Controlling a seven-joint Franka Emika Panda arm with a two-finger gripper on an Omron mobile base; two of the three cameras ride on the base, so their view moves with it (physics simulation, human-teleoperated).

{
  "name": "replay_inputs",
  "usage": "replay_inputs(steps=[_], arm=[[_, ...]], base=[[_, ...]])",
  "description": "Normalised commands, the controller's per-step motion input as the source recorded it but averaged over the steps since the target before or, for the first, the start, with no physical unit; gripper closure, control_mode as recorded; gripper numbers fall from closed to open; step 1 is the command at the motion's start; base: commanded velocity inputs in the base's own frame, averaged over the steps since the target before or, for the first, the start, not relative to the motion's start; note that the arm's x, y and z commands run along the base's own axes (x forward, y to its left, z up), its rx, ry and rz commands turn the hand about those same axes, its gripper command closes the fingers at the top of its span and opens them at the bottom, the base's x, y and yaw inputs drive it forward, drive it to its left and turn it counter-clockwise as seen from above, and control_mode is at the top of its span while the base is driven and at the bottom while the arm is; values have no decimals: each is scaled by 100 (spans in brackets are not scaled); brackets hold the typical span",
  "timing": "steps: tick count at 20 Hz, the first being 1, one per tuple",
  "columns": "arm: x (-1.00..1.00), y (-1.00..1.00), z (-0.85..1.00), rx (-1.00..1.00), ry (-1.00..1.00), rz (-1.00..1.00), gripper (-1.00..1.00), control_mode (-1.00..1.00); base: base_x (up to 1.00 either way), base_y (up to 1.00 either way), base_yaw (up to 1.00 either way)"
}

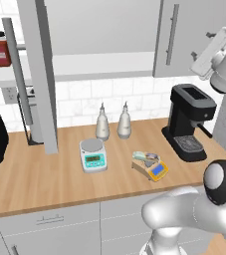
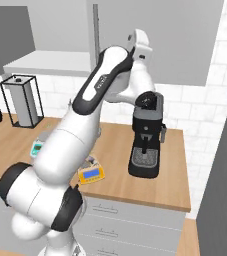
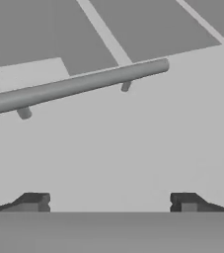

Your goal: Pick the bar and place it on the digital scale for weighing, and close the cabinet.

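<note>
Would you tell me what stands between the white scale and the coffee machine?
In the left base view, the tan digital scale, carrying the bar, lies between the white scale and the coffee machine.

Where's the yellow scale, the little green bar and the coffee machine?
digital scale (image 1: 157, 171), left base view, blue display.
bar (image 1: 142, 156), left base view, wrapper's middle.
coffee machine (image 2: 147, 131), right base view, black front.

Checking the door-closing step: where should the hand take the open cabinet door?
On the long bar handle of the open cabinet door, near its middle, approached from its front, fingers straddling the bar. It stands off the panel on posts and is slim enough to pinch.
</note>
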Motion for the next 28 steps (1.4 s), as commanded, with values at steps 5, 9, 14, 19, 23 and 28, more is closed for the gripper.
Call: replay_inputs(steps=[5, 9, 14, 19, 23, 28], arm=[[-100, 12, 3, -9, -7, 0, -100, -100], [-61, 75, -8, -15, -23, 0, -100, -100], [-5, 100, -11, -13, -21, 0, -100, -100], [0, 64, -69, 0, -9, 0, -100, -100], [-8, 79, -16, 0, -9, 0, -100, -100], [-18, 83, -15, 0, -12, 0, -100, -100]], base=[[0, 0, 0], [0, 0, 0], [0, 0, 0], [0, 0, 0], [0, 0, 0], [0, 0, 0]])
